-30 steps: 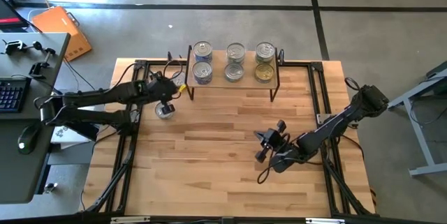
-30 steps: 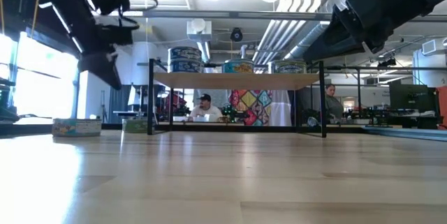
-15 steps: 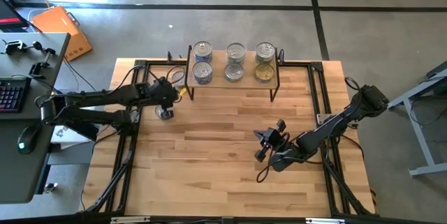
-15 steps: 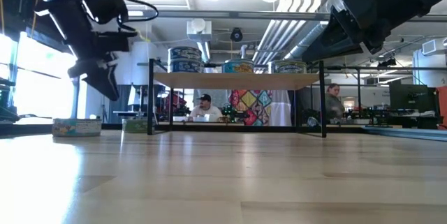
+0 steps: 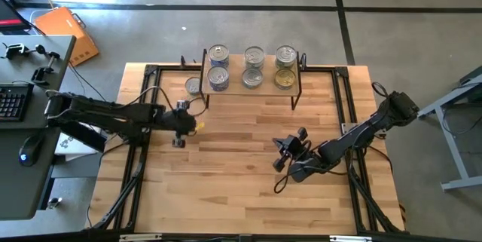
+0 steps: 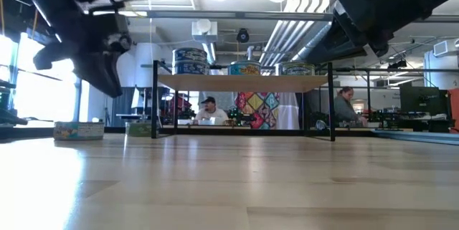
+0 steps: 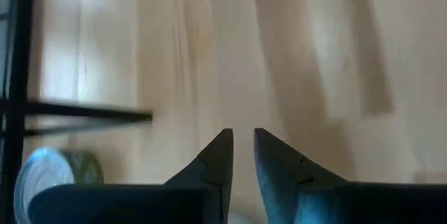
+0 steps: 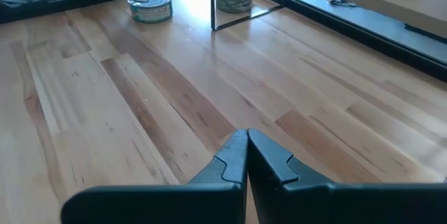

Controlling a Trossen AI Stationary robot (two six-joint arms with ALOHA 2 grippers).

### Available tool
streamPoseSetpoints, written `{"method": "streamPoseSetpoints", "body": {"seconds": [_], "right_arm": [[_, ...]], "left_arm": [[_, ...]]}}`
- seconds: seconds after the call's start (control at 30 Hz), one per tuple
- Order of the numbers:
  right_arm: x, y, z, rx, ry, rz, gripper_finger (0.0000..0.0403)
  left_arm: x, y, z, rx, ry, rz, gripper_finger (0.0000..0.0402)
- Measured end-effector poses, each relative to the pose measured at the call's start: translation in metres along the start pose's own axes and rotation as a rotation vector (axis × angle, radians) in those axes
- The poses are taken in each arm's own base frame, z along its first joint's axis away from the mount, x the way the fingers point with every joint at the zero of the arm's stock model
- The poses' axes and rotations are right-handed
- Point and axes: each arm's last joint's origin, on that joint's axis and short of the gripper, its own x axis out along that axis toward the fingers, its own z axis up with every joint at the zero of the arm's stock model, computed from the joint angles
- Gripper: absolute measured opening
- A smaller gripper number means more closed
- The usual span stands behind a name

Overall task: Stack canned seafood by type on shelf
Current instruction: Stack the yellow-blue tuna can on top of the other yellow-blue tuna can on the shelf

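The shelf (image 5: pixel 252 82) stands at the table's far edge with several tins of canned seafood (image 5: pixel 253 56) on it. One loose tin (image 5: pixel 193 85) rests on the tabletop by the shelf's left leg. A second loose tin (image 6: pixel 79 130) stands nearer; in the high view my left arm hides it. My left gripper (image 5: pixel 192 125) hovers over that spot, fingers (image 7: pixel 237 137) slightly open with nothing between them, and the tin by the shelf's leg shows beside them. My right gripper (image 5: pixel 280 155) is shut and empty above the table's right middle.
Black frame rails (image 5: pixel 143 159) run along the table's left and right sides. A side desk with a keyboard and mouse (image 5: pixel 30 148) stands to the left. Bare wood (image 5: pixel 226 182) lies between the arms and toward the near edge. People (image 6: pixel 208 108) sit in the room beyond.
My left gripper has swung from beside the shelf's left leg toward the table's near edge, sinking a little. The tin by the shelf's leg, hidden under it before, now shows. The nearer loose tin is now covered by the arm.
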Motion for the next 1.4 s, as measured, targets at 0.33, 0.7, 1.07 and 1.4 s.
{"method": "streamPoseSetpoints", "body": {"seconds": [0.33,0.7,1.07,1.4], "right_arm": [[0.005,-0.001,0.003,0.028,0.004,0.008,0.0002],[0.006,-0.001,0.004,0.011,0.015,0.014,0.0002],[0.006,-0.001,0.004,0.011,0.012,0.011,0.0002],[0.007,0.002,0.004,0.037,0.015,0.038,0.0002]], "left_arm": [[-0.008,-0.008,-0.004,-0.711,0.056,0.208,0.0007],[0.017,-0.014,-0.059,-1.05,0.262,0.393,0.0],[0.014,-0.037,0.015,-0.955,-0.371,-0.146,0.0],[0.008,-0.094,0.04,-0.283,-0.603,-0.167,0.0]]}}
